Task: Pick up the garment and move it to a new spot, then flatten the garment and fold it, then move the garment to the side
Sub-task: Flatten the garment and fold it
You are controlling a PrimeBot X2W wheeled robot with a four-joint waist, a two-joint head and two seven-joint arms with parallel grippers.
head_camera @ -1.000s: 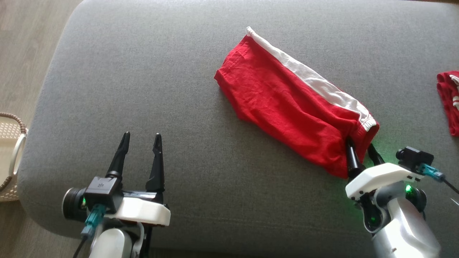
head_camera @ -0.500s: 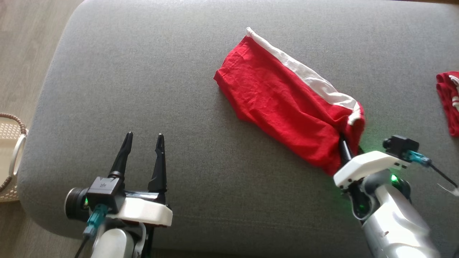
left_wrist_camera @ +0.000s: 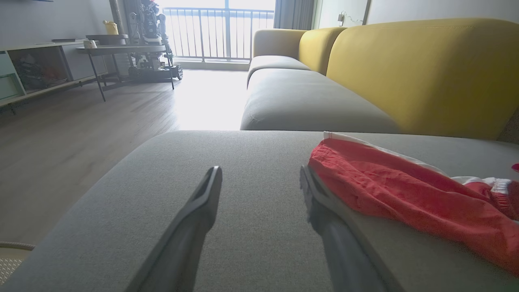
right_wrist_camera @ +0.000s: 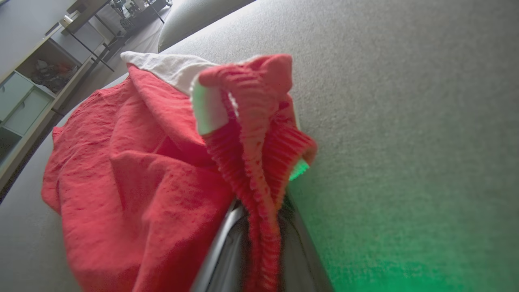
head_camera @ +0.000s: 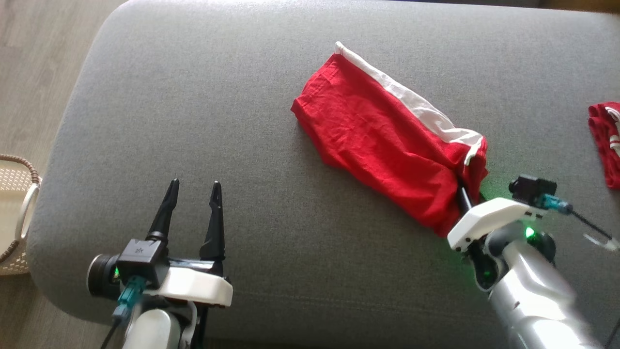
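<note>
Pick-up barely begun: right claw [right_wrist_camera: 263, 202] pinches the ribbed waistband of the red garment [head_camera: 382, 145], centre right on the grey cushion [head_camera: 193, 97] and apparently unlifted; left claw [head_camera: 193, 183] spread, lower left; moving, flattening, folding outstanding.

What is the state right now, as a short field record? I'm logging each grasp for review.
surface: grey cushion
garment: red with white stripe, lying on cushion
right gripper: shut on garment's ribbed waistband end
left gripper: open, apart from garment
also: second red cloth at cushion's right; basket at left
</note>
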